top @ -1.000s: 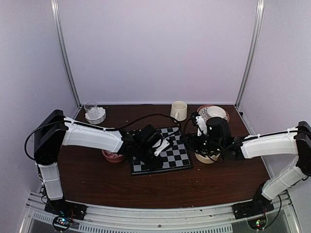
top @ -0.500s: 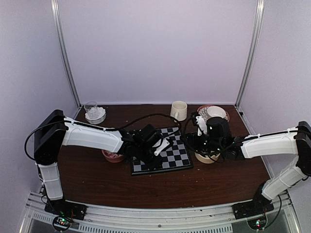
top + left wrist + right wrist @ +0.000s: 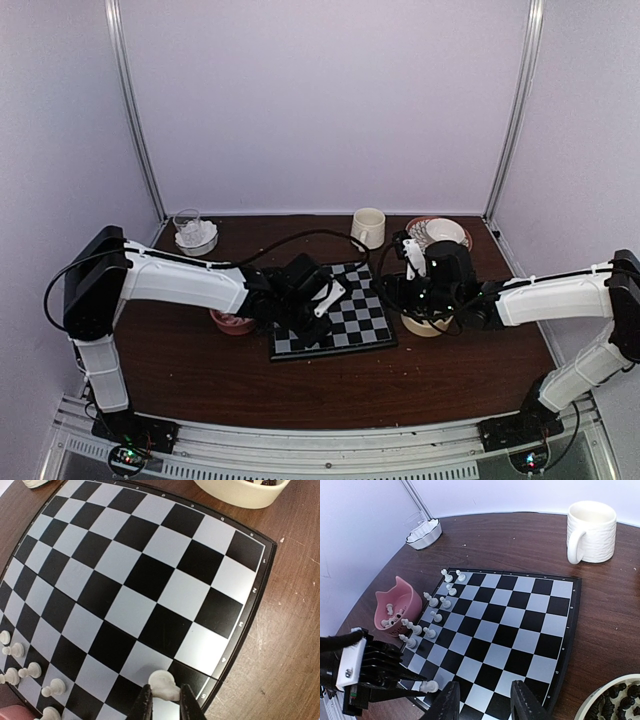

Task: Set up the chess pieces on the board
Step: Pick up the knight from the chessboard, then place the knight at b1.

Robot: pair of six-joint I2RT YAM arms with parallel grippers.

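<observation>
While the top view looks down on a dark wooden table (image 3: 200,385), the flat checkered board (image 3: 350,325) lies mid-frame, between a pink bowl (image 3: 230,323) on the left and a cream bowl (image 3: 425,327) on the right.

Left wrist now: the left gripper (image 3: 164,704) pinches a rounded white piece (image 3: 162,684) between slim black fingers, bottom centre, over the board's glossy edge squares. Little white pawns (image 3: 30,670) line the lower left.

Right wrist: the right gripper (image 3: 485,705) stands apart, nothing between its fingers, bottom of frame over the board's edge. Upper right sits a ribbed white mug (image 3: 590,530), and black pieces (image 3: 615,700) fill the cream bowl, lower right.
</observation>
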